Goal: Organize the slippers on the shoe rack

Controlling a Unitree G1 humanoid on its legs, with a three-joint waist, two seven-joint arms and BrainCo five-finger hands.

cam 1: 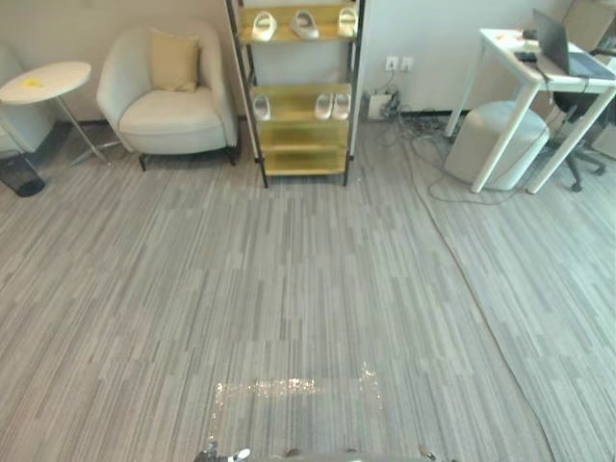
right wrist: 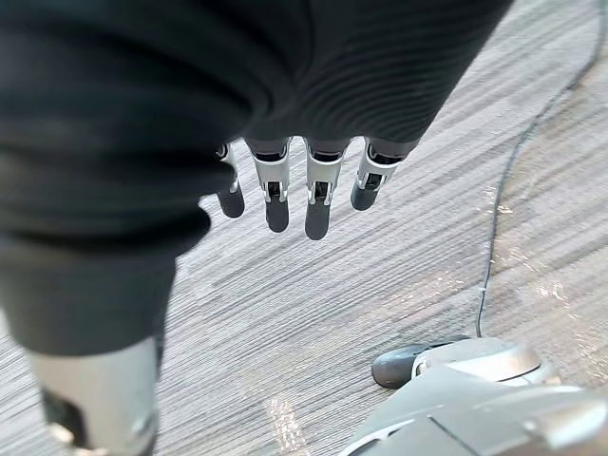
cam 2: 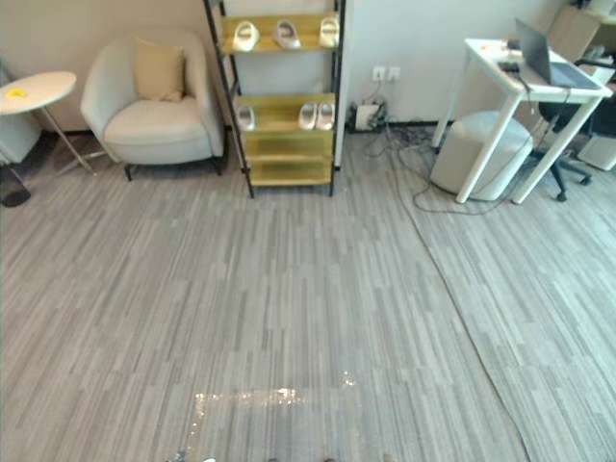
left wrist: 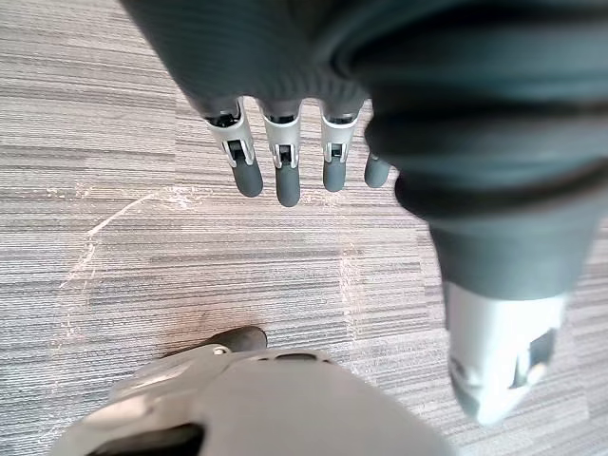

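The shoe rack [cam 1: 303, 159] stands against the far wall, between an armchair [cam 1: 173, 111] and a white desk [cam 1: 525, 82]. Its top is cut off by the upper edge of both eye views. The slippers [cam 1: 304, 24] are on the rack: three spaced along the upper visible shelf and three on the shelf below, one at its left end and two side by side at its right end. From this far off, left and right slippers cannot be told apart. The left hand [left wrist: 285, 171] hangs over the carpet [cam 1: 289, 289], fingers straight, slightly spread, empty. The right hand [right wrist: 318, 204] hangs likewise, well apart from the rack.
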